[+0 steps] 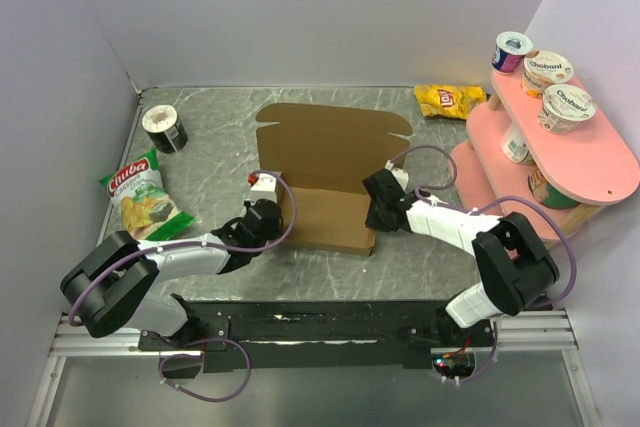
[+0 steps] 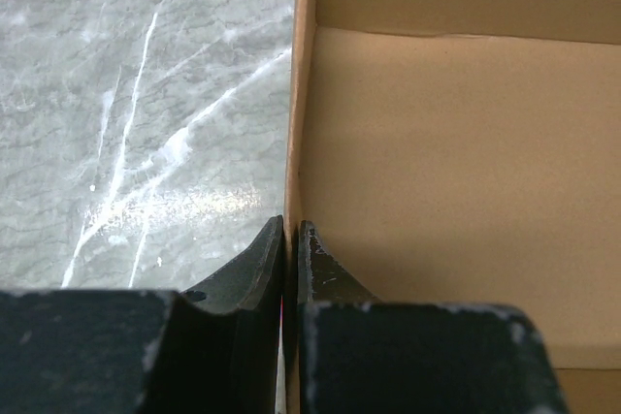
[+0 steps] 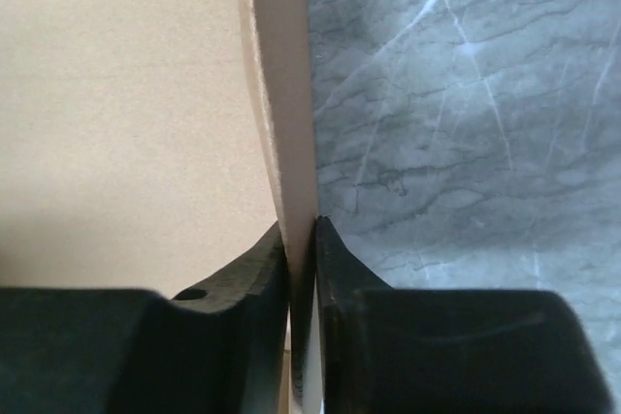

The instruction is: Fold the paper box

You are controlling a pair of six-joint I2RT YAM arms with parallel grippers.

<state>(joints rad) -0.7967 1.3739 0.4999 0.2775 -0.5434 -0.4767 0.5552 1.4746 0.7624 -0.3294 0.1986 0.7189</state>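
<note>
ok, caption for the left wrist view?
Left gripper shut on the box side wall, marble table alongside.

The paper box [image 1: 330,147] lies mid-desk [image 1: 210,162]. My left pincer [image 2: 290,232] pinches its left wall, my right pincer [image 3: 300,228] its right wall. Chip bag [image 1: 143,197] sits left, shelf [image 1: 590,162] right.

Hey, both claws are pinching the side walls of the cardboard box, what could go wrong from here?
First, the right claw clamps a wall of the paper box that visibly bows, so more force may crease it off its fold line. Second, the left claw holds the opposite wall, so uneven arm motion could twist or tear the thin cardboard.
</note>
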